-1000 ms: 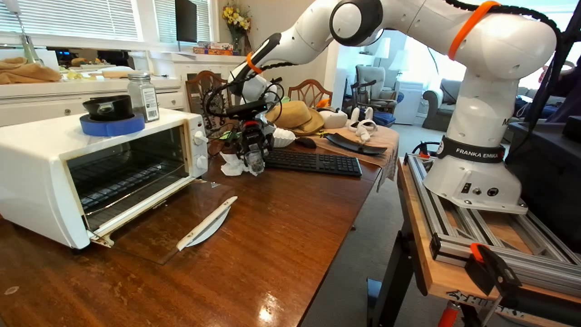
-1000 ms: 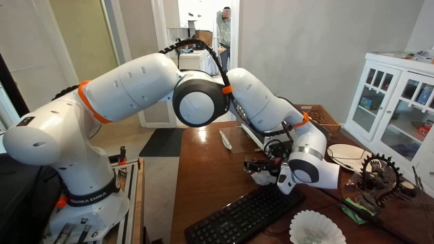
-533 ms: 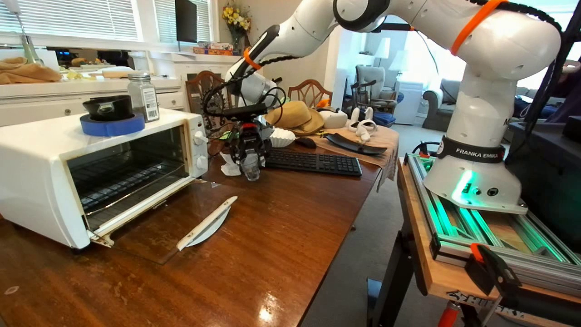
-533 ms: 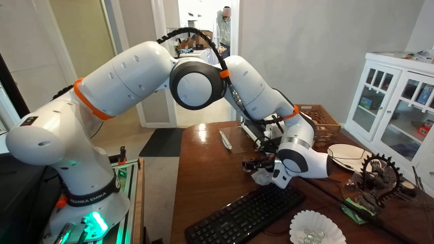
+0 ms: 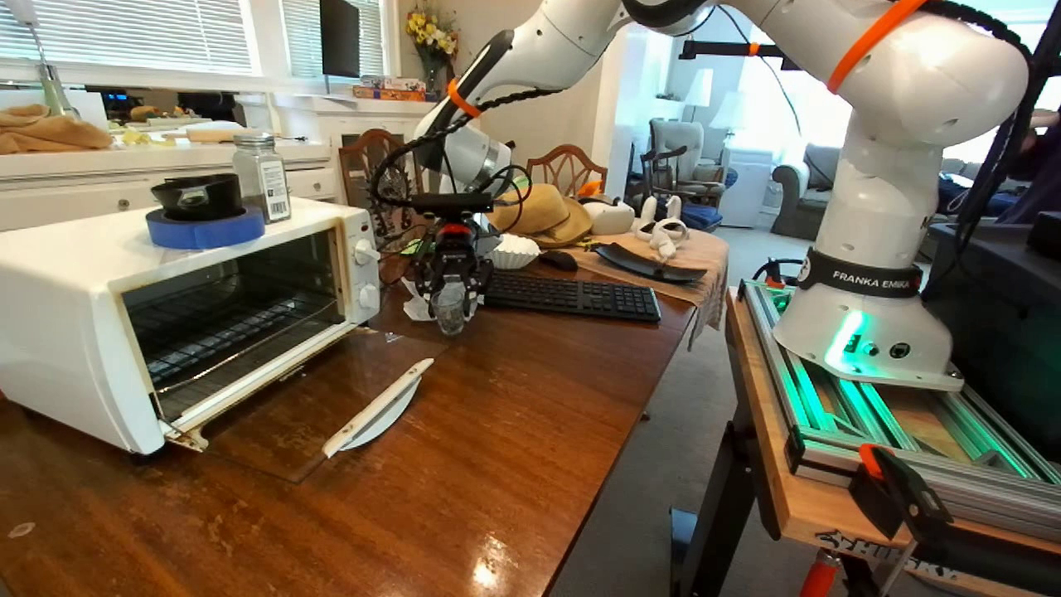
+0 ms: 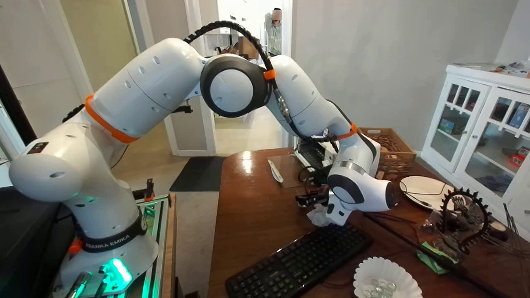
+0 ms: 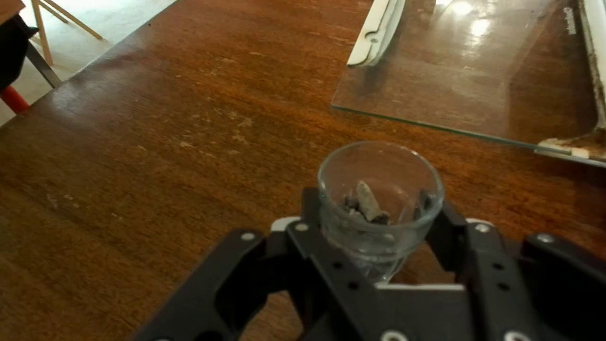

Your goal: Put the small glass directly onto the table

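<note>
Glass tumbler (image 7: 381, 234) on or just over the polished wooden table (image 7: 165, 189), toaster-oven door (image 7: 454, 80) at far right (wrist view).
We find the gripper (image 7: 378, 215) closed on the tumbler's sides; base contact we cannot tell. Released too high, it could drop, tip and spill its pale fragments (image 7: 367, 201), we judge; a far-right shift might strike the door.

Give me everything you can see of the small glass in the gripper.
The small glass is a short, clear, round tumbler, mouth up and roughly upright. A pale elongated piece and darker bits lie inside. The gripper holds it from both sides. It is over the table, near the toaster oven's open glass door; whether its base touches the table can't be told.
</note>
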### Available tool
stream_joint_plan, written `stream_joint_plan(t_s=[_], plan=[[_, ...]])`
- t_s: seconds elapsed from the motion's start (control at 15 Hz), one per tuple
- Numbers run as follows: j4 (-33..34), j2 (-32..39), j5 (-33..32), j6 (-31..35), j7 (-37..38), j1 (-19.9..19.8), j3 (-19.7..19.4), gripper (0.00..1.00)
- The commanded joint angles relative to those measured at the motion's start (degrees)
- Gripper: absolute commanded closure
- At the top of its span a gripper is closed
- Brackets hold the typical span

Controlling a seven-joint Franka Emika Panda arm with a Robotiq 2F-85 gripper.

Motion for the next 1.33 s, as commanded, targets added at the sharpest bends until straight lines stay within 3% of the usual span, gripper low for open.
stream_joint_plan(t_s=[0.0, 0.27, 0.67, 0.93, 1.27], plan=[[-6.3, -3.7, 4.4, 4.0, -5.1, -0.2, 0.5, 0.69], [-9.3, -4.9, 9.4, 4.0, -10.8, -1.1, 0.7, 0.69], [-11.4, -4.1, 17.0, -3.5, -21.6, -5.2, 1.6, 0.69], [-11.9, -3.4, 18.2, -8.4, -23.6, -6.1, 0.6, 0.69], [-12.7, -4.3, 17.4, -10.8, -20.8, -4.8, -1.0, 0.69]])
